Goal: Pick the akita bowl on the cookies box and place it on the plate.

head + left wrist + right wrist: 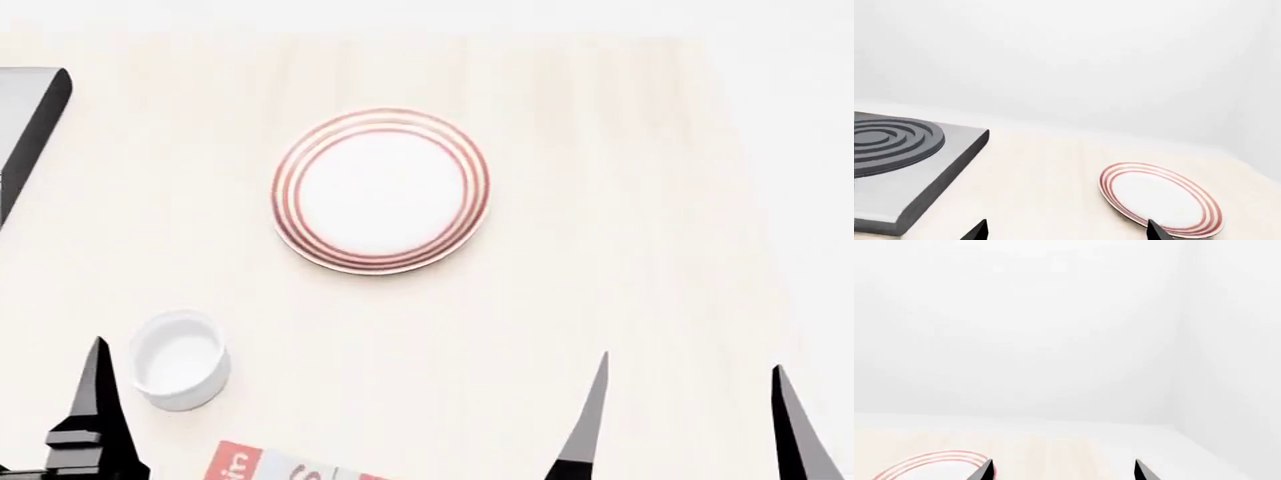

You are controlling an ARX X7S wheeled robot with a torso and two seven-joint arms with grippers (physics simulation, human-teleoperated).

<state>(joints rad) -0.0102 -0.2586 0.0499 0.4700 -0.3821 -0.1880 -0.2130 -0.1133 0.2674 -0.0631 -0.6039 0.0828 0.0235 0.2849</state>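
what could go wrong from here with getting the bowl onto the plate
1. The bowl is out of sight in all views; only a corner of the cookies box shows at the head view's bottom edge, so the reach may start blind.
2. The small white cup stands near that corner and could be knocked.
3. The plate is empty, but the stove beside it limits a wide swing by the left tool.

Plain white walls meet in a corner behind a pale wood-grain tabletop, evenly lit.
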